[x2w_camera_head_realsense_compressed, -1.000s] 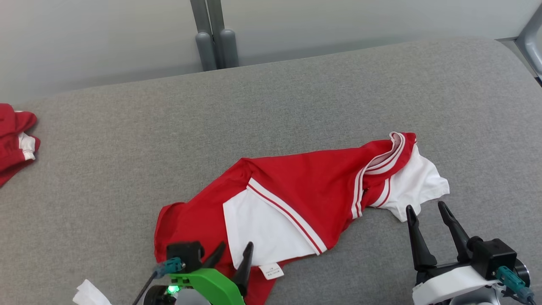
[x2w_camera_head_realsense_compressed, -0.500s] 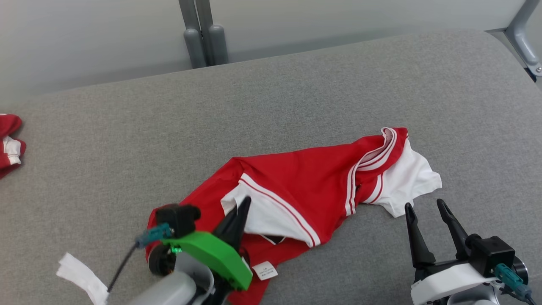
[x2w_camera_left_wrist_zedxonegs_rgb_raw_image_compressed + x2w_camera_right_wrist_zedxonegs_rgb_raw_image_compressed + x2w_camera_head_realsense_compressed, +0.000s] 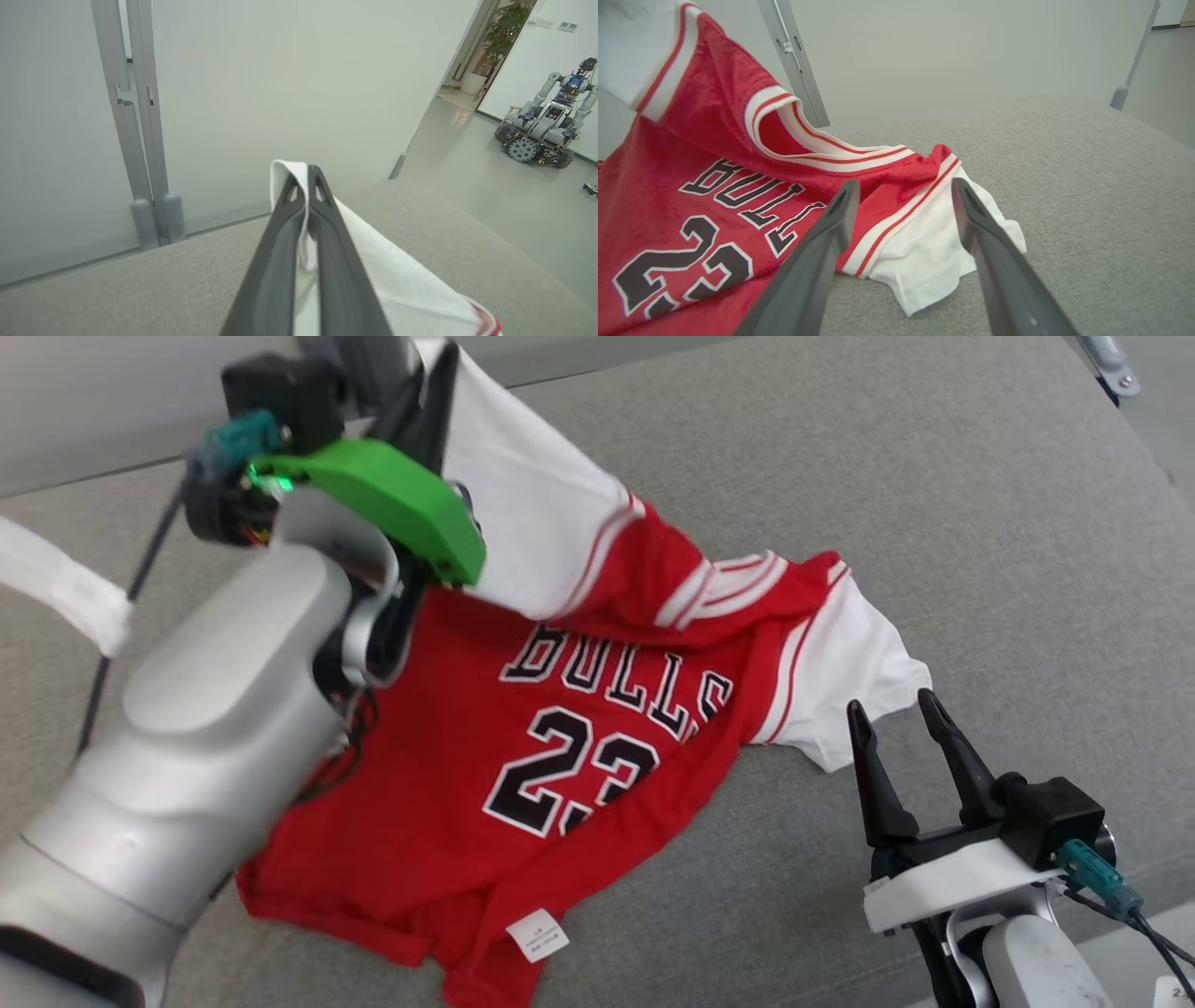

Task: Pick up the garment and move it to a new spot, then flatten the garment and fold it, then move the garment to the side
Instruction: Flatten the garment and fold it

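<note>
Jersey [image 3: 579,737], red with white sleeves, is hanging at a slant from the left gripper [image 3: 307,172] at the far left, while its lower half is lying on the gray cushion [image 3: 980,523]. The left gripper's jaws are pressing together on one raised sleeve [image 3: 532,495]. The white cloth is pinched between the two dark fingers and folding over their tips in the left wrist view.

From that sleeve the fabric is sloping down toward the near side. It is showing the black "BULLS" lettering [image 3: 616,677] and the number 23 [image 3: 569,770] across the red front. The hem is resting toward the near edge of the cushion, where a small white label [image 3: 537,935] is lying face up.

The other sleeve [image 3: 840,672] is spreading flat on the cushion to the right, just beside the right gripper [image 3: 890,702]. That gripper is hovering at the near right with its jaws standing wide apart, and its fingertips are pointing toward the far side. They are not touching the cloth.

A white strip [image 3: 56,583] is trailing beside the left arm's cable. Two gray posts [image 3: 140,140] are standing against the pale wall beyond the cushion's far edge. Another wheeled robot [image 3: 544,126] is sitting on the floor at the far right, near a potted plant [image 3: 507,23].
</note>
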Controlling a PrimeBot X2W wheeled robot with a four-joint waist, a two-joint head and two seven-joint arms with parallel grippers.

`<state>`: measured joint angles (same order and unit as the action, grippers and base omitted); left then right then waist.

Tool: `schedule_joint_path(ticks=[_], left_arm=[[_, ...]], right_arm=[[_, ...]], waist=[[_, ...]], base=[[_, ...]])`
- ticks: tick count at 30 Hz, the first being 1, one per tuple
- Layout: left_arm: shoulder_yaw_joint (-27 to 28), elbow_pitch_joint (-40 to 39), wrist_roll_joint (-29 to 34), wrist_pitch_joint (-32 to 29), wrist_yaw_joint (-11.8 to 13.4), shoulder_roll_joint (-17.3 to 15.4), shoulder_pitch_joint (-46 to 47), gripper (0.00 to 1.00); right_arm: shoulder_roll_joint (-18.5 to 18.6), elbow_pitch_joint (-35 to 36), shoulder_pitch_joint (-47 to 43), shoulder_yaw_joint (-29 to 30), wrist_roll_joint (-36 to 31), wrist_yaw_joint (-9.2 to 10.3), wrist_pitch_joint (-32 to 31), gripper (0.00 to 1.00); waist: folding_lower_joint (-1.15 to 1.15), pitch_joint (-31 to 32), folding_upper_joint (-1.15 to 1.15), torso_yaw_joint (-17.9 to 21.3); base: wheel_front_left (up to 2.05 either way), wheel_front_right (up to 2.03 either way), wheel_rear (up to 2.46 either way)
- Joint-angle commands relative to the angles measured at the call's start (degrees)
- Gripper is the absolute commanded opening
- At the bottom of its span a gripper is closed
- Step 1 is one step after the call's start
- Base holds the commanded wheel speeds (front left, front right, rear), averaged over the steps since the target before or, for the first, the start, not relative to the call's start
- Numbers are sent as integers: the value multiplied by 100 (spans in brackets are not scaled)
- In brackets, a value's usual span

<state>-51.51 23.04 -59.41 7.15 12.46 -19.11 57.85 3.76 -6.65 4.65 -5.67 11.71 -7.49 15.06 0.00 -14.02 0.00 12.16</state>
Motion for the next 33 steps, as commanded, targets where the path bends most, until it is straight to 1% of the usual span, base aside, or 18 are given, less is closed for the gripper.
schedule_joint_path(ticks=[1, 3, 5, 8, 12, 13, 14, 15, 17, 19, 21, 24, 26, 28, 30, 33], left_arm=[[17, 333, 183, 80, -68, 23, 385, 0], [-93, 821, 461, 151, -181, 23, 821, 0], [-116, 1252, 632, 329, -285, 91, 1178, 0], [-222, 1838, 948, 567, -382, 211, 1552, 0], [-134, 2498, 1293, 785, -327, 352, 1759, 0], [-49, 2587, 1357, 809, -316, 395, 1719, 35], [51, 2580, 1422, 809, -310, 432, 1670, 89], [170, 2565, 1467, 806, -335, 491, 1531, 100], [319, 2510, 1589, 802, -434, 585, 1295, 100], [512, 2357, 1724, 806, -417, 606, 1109, 100], [693, 2226, 1794, 806, -477, 672, 679, 100], [1061, 1936, 1785, 800, -460, 732, 7, 100], [1351, 1718, 1718, 801, -412, 695, -588, 100], [1518, 1565, 1612, 800, -395, 626, -1224, 100], [1523, 1469, 1515, 791, -393, 533, -1806, 100], [1516, 1242, 1307, 554, -410, 385, -2518, 100]], right_arm=[[-32, -25, 104, -19, 67, 0, 18, 100], [-55, -53, 169, -63, 102, 0, 18, 100], [-67, -81, 190, -74, 139, 0, 18, 100], [-81, -117, 142, -54, 173, 0, 18, 100], [-86, -110, 174, -64, 268, 0, 18, 100], [-87, -108, 193, -76, 293, 0, 18, 100], [-88, -104, 214, -76, 298, 0, 18, 100], [-87, -98, 222, -56, 294, 0, 18, 100], [-83, -89, 219, -5, 227, 0, 18, 100], [-85, -79, 217, 53, 155, 0, 18, 100], [-82, -80, 158, 115, 64, 0, 18, 100], [-78, -85, -2, 214, -43, 0, 18, 100], [-64, -85, -109, 241, -89, 0, 18, 100], [-41, -76, -235, 295, -112, 1, 18, 100], [-22, -78, -413, 359, -141, 0, 18, 100], [13, -45, -632, 385, -169, 1, 18, 100]], waist=[[0, -556, 0, 592], [0, -691, 0, 784], [0, -811, 0, 940], [0, -918, 0, 1074], [0, -1005, 0, 1119], [0, -1008, 0, 1110], [0, -1001, 0, 1085], [0, -977, 0, 1035], [0, -914, 0, 900], [0, -818, 0, 738], [0, -647, 0, 580], [0, -303, 0, 344], [0, -63, 0, 228], [0, 176, 0, 107], [0, 415, 0, -42], [0, 621, 0, -234]], base=[[0, 0, 0], [0, 0, 0], [0, 0, 0], [0, 0, 0], [0, 0, 0], [0, 0, 0], [0, 0, 0], [0, 0, 0], [0, 0, 0], [0, 0, 0], [0, 0, 0], [0, 0, 0], [0, 0, 0], [0, 0, 0], [0, 0, 0], [0, 0, 0]])
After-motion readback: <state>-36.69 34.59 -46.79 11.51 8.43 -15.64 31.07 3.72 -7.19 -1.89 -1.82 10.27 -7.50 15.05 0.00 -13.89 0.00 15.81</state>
